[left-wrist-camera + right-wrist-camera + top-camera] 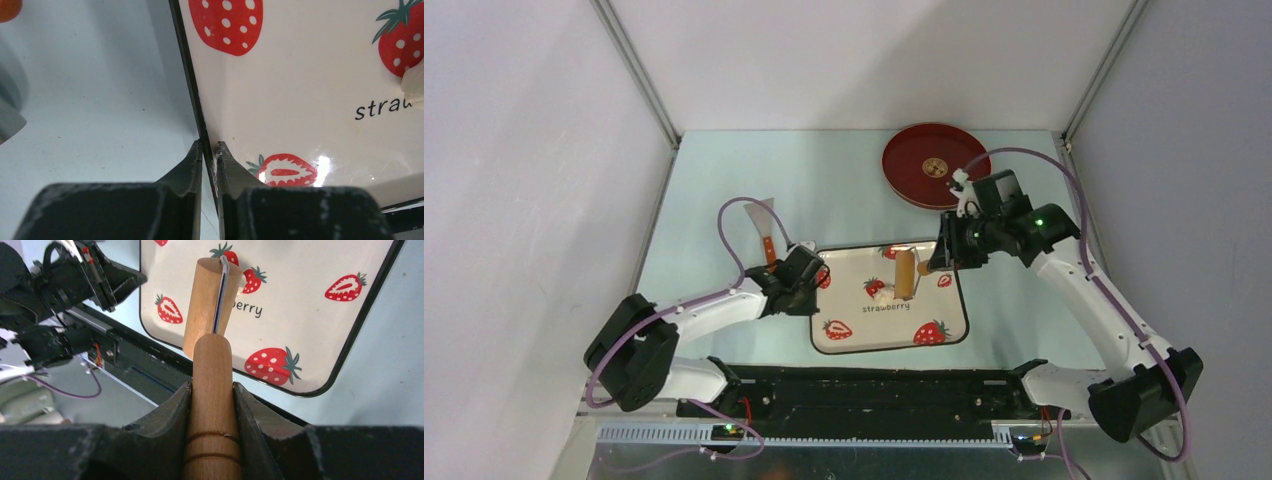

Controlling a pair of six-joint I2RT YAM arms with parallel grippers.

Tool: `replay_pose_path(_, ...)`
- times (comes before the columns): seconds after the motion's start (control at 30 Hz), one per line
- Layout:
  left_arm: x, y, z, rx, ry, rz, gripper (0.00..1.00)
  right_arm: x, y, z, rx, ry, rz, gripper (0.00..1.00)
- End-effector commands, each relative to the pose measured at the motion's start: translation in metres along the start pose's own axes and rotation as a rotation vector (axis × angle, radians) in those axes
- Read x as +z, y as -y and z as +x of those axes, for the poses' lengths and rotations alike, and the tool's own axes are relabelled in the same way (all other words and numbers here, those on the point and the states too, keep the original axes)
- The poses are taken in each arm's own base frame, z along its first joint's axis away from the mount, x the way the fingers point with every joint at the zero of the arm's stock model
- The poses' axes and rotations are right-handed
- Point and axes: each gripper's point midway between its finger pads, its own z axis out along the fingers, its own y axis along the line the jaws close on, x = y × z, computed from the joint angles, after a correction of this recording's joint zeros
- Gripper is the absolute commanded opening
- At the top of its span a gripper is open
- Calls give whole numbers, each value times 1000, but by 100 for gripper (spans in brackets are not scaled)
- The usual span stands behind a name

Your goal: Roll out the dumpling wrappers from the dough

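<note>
A small cream-white lump of dough (882, 293) lies on the strawberry-patterned plate (854, 345), right beside the tan wooden roller (905, 273). The roller's drum is in the air above the plate. My right gripper (212, 387) is shut on the roller's handle (212, 365), at the plate's far right (936, 262). My left gripper (209, 145) is shut on the plate's black left rim (192, 100), which runs between its two fingers. An edge of the dough (414, 85) shows at the right of the left wrist view. No dumpling wrappers are in view.
A round red tray (914, 165) with a gold emblem stands at the back right. A scraper with an orange handle (764, 225) lies behind the left gripper. The black base rail (874, 385) runs along the near edge.
</note>
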Motion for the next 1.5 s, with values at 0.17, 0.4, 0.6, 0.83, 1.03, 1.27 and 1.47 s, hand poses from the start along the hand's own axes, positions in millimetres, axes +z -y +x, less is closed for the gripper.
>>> replay_pose_path(0.17, 1, -17, 36, 70, -93, -66, 10, 14, -15, -15, -244, -70, 63, 0)
replay_pose_path(0.4, 3, -17, 37, 77, -93, -78, 10, 33, -21, -27, -302, -118, 176, 0)
replay_pose_path(0.6, 3, -17, 38, 80, -95, -85, 10, 55, -32, -26, -351, -172, 223, 0)
replay_pose_path(0.83, 4, -17, 37, 82, -93, -87, 9, 72, -37, -16, -366, -208, 242, 0)
replay_pose_path(1.03, 4, -17, 37, 84, -92, -88, 9, 87, -37, -8, -364, -231, 239, 0)
replay_pose_path(1.27, 4, -17, 37, 82, -92, -90, 9, 101, -23, 3, -380, -276, 295, 0)
replay_pose_path(1.47, 4, -17, 37, 82, -92, -90, 9, 111, -21, 13, -374, -297, 280, 0)
